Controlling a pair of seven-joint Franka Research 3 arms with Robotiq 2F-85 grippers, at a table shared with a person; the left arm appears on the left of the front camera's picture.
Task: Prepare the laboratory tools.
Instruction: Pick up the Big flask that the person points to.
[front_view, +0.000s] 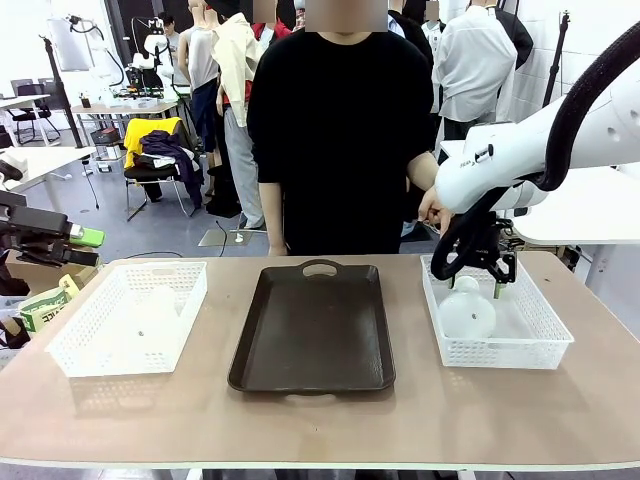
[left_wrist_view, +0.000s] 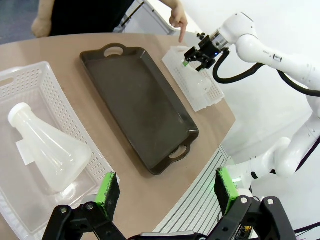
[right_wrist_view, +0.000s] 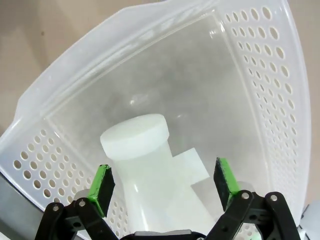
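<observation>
In right basket (right_wrist_view: 280, 100), flask (right_wrist_view: 135, 137) under released right jaws; left jaws released.

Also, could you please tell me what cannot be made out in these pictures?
Right wrist view: the right flask has its base cut off by the bottom edge, behind the right gripper.
Front view: the left flask is only a faint shape behind the mesh wall of the left basket.
Front view: the person's hand is partly behind the right arm.
</observation>
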